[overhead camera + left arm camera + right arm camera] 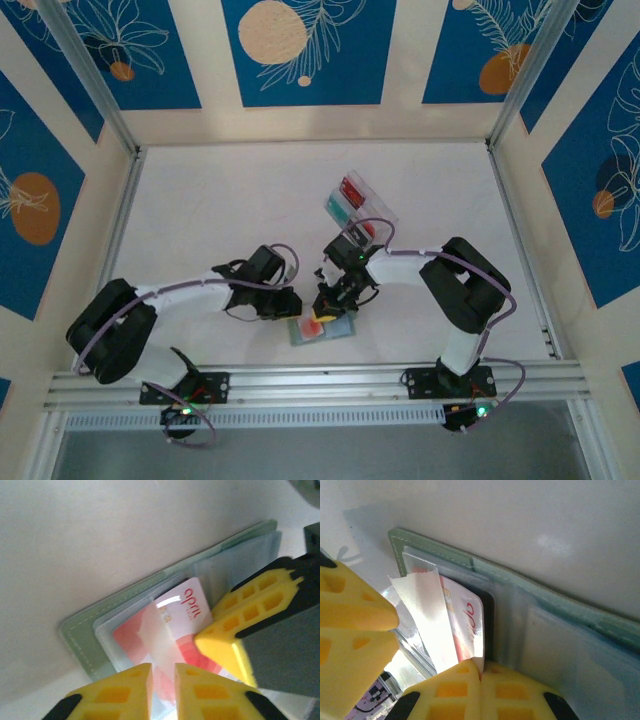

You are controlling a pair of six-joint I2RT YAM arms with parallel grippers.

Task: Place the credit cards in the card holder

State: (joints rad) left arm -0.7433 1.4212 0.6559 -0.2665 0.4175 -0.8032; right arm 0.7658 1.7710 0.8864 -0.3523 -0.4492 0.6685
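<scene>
bench (pixel 220 210): white, and it is carrying everything.
clear box (pixel 360 205): sitting at the back of the bench, well away from the near edge, with a red and a teal card showing inside.
card holder (pixel 322 329): lying open and flat near the front of the bench, between the two arms. Its long side is running left to right in the top view.
red card (pixel 172 630): sitting partly inside a clear pocket of the card holder, a little crooked, with one end sticking out toward the fingers. A strip of white tape is lying across it.
left gripper (pixel 162 690): its fingers are almost together just over the card's sticking-out end; I cannot tell if they are pinching it.
right gripper (pixel 480 672): its fingers are closed and pressing at the card's edge.
step: pushing the red card into its pocket, I think.
next move: sliding the card straight along its long side, gently, so the soft pocket is not bunching up.
</scene>
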